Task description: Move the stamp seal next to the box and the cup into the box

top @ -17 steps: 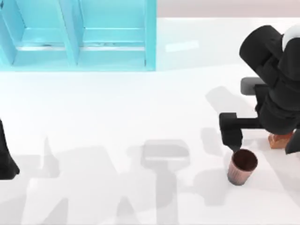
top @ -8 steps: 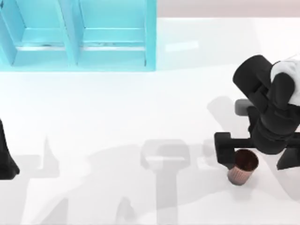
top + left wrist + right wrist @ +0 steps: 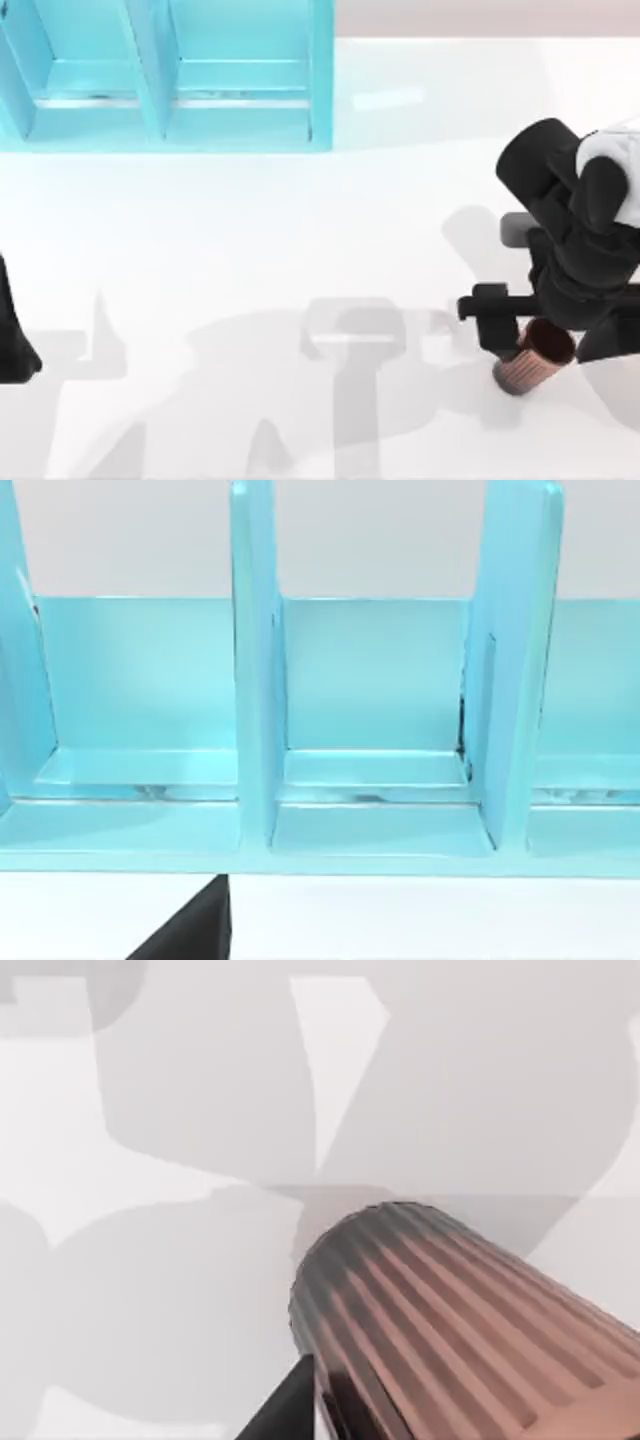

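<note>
A: What's ahead of the left wrist?
B: The light blue box [image 3: 380, 780], open, split by upright dividers [image 3: 255, 670] into compartments.
A: Below it?
B: White table [image 3: 430, 920], and a black part [image 3: 195, 935] at the edge.

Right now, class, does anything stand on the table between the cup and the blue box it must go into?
Nothing visible does. The cup sits tilted near the table's right front, at the right gripper. The stretch of table from there to the box at the back left shows bare white surface with shadows. The left arm is parked at the left edge.
</note>
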